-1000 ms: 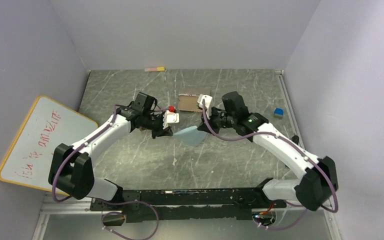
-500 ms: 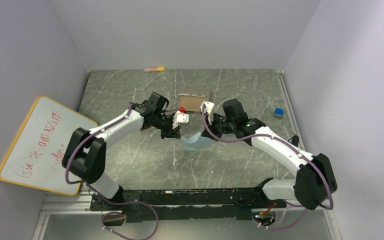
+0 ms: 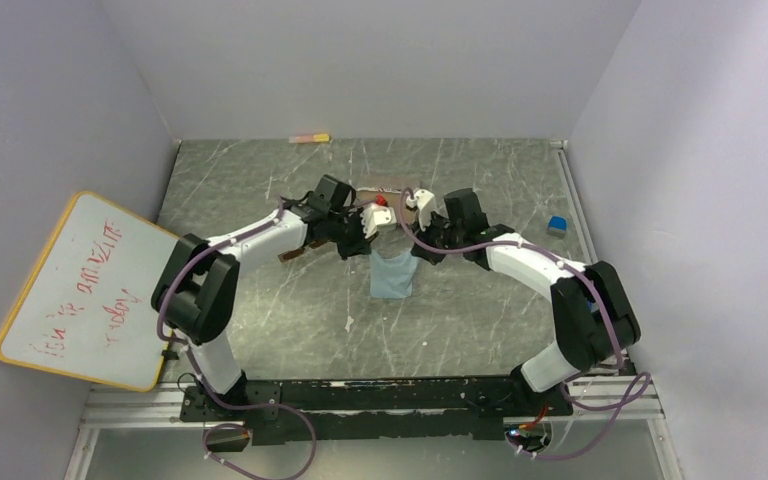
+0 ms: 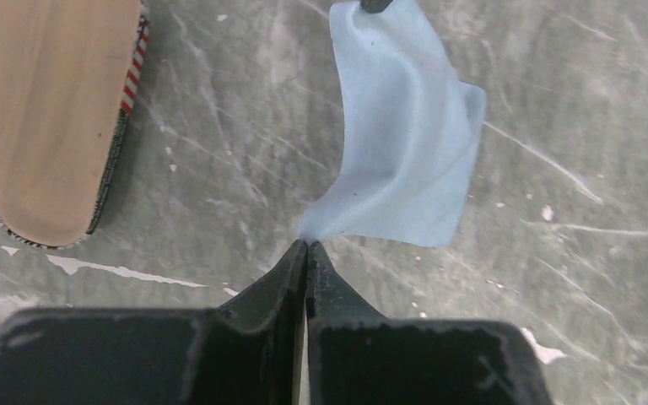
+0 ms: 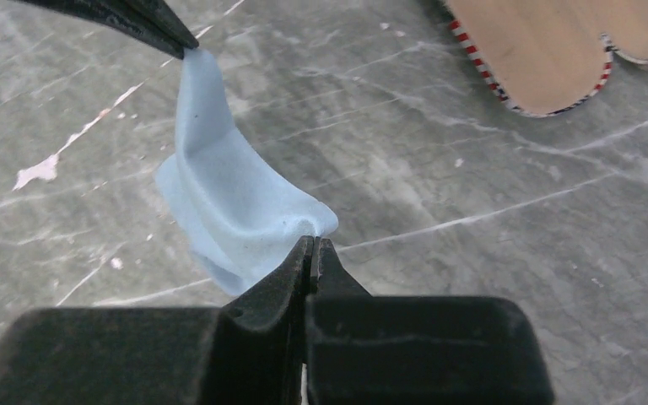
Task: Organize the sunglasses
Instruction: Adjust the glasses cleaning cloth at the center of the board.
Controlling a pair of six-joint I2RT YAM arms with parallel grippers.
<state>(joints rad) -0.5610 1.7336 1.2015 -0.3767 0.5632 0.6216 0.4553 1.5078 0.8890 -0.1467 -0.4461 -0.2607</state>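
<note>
A square light-blue cloth (image 3: 392, 275) hangs between my two grippers above the middle of the table. My left gripper (image 3: 369, 250) is shut on one top corner, seen in the left wrist view as the cloth (image 4: 405, 143) pinched at the tips of the left gripper (image 4: 306, 246). My right gripper (image 3: 412, 250) is shut on the opposite corner, and the right wrist view has the cloth (image 5: 228, 202) nipped by the right gripper (image 5: 314, 242). The sunglasses are out of view.
A brown case with a striped rim (image 3: 388, 190) lies just behind the grippers, also seen as the case (image 4: 51, 110) and the case (image 5: 540, 51). A whiteboard (image 3: 80, 290) leans at the left wall. A small blue block (image 3: 557, 225) sits at the right. A pink-yellow bar (image 3: 309, 138) lies by the back wall.
Both grippers moved toward the back centre and closer together. The cloth, earlier held higher between them, now hangs down as a flat sheet from its two top corners.
</note>
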